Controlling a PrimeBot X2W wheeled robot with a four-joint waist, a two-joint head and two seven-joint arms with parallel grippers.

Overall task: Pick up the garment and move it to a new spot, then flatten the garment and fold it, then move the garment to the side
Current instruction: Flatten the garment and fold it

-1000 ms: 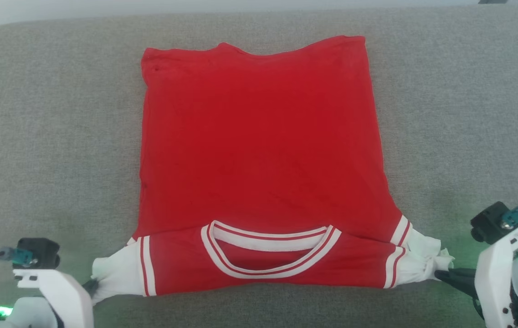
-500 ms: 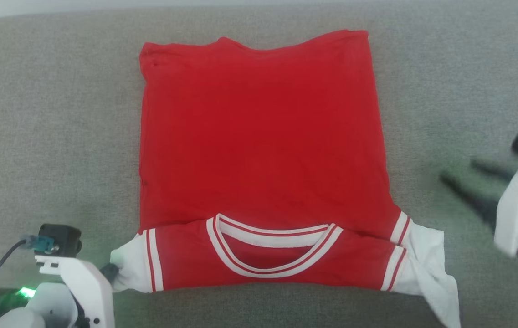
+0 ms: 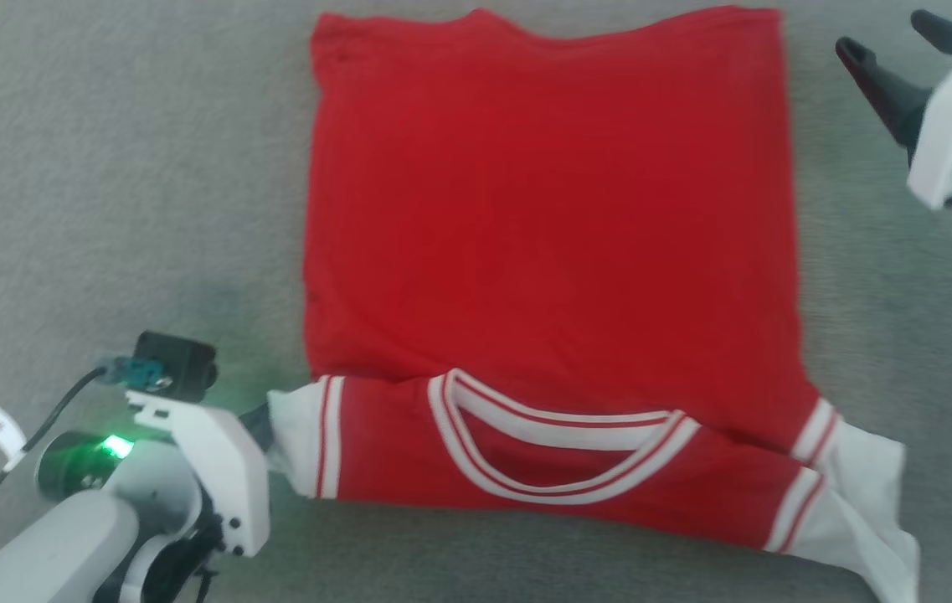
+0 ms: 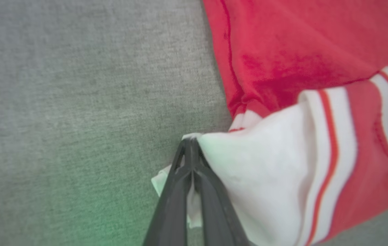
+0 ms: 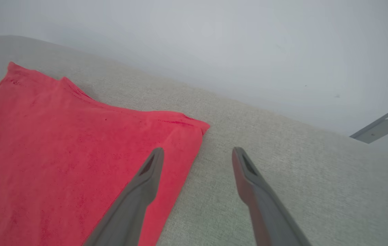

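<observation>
Garment, one, lies apparently folded; left fingers pinch its white sleeve, right fingers spread apart.

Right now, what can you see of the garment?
The garment is a red soft-knit shirt with white sleeves and red-white striped trim. It lies flat on the grey fabric surface, collar at the near edge. The left gripper pinches the sleeve on the robot's left; the other sleeve lies loose.

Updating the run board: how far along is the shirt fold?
Done: shirt spread flat on the grey cushion, collar end folded over. In hand: left gripper shut on one white sleeve; right gripper open near the far corner. Left: finish folding, move it aside.
</observation>
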